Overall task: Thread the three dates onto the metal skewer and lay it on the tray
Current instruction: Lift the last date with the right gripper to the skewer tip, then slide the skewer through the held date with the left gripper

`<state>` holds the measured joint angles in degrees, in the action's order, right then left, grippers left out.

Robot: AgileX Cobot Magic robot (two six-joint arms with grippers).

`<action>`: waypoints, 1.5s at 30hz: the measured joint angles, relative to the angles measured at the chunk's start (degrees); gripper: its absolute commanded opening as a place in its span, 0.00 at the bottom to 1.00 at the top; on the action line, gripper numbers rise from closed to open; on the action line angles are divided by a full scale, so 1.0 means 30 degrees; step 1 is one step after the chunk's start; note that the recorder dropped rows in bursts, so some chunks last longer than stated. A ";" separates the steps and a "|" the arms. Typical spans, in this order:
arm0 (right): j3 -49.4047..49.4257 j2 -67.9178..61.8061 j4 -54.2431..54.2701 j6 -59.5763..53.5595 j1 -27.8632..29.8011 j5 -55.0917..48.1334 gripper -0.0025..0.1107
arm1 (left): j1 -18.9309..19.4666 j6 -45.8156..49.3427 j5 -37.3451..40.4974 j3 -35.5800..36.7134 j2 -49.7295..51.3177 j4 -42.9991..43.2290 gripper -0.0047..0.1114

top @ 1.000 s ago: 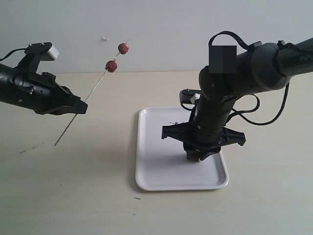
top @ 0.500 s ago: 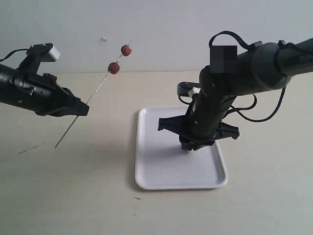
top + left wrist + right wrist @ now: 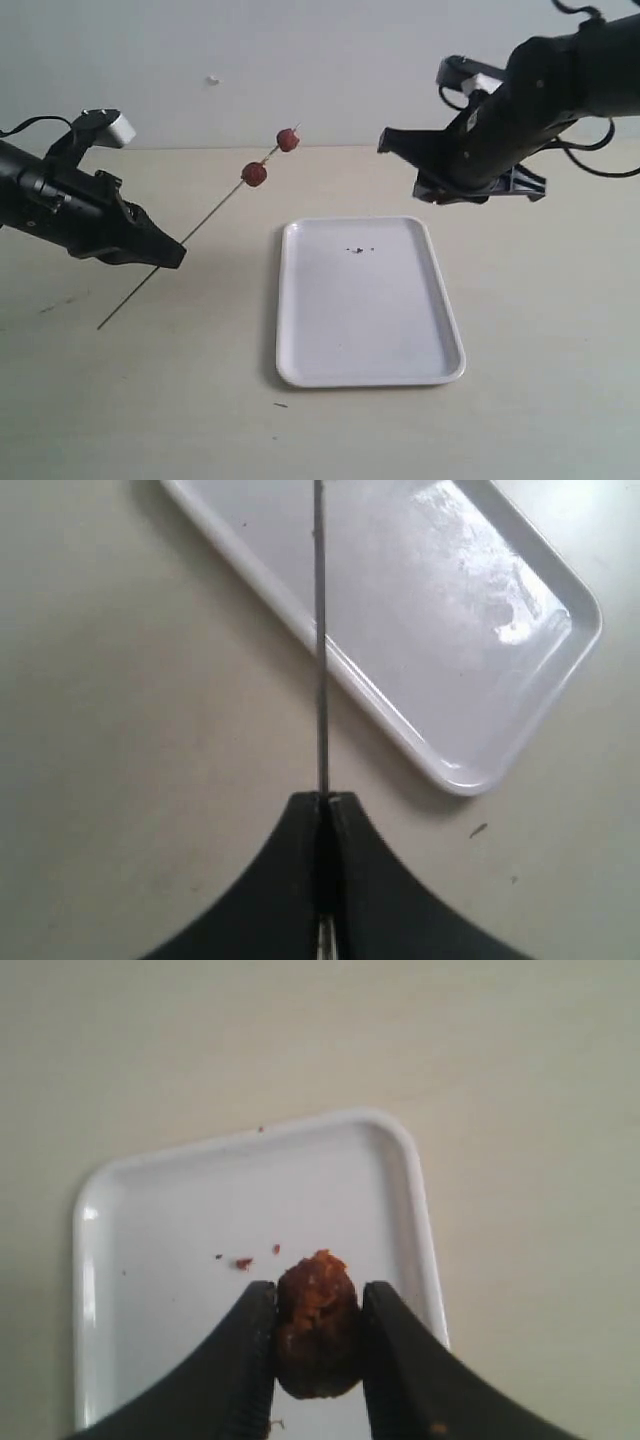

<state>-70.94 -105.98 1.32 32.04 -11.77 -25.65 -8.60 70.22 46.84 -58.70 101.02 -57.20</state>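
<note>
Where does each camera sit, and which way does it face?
Exterior view: off the arms, facing across the beige table at the flat white rectangular tray; both black arms show.
Left wrist view: on the left wrist, facing along the shut left pincer and thin grey metal skewer toward the tray.
Right wrist view: on the right wrist, facing down past the right pincer, shut on a wrinkled reddish-brown date, onto the tray.
Shared: both wrist views see the tray.

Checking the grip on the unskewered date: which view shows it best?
Right wrist view: the date sits clamped between the jaws, close up. The exterior view hides it behind the right arm; the left wrist view omits it.
</note>
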 measured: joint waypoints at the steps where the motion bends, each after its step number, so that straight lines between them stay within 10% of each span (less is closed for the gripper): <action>1: 0.0000 0.0290 0.0359 -0.0303 0.0238 -0.0007 0.27 | 0.0000 0.0187 0.0166 0.0000 0.0000 0.0038 0.04; 17: 0.0000 0.1811 1.8844 -1.5922 0.3192 -0.2354 0.27 | -0.0940 0.6041 0.1657 0.0000 0.1060 -0.1577 0.04; 45: 0.0000 0.1811 2.1270 -1.6986 0.3294 -0.2964 0.27 | -0.2405 0.6437 0.0804 0.0000 0.1060 -0.3825 0.04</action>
<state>-70.94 -100.55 65.13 -18.92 -1.89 -34.54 -15.81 89.53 49.25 -58.70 104.20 -68.68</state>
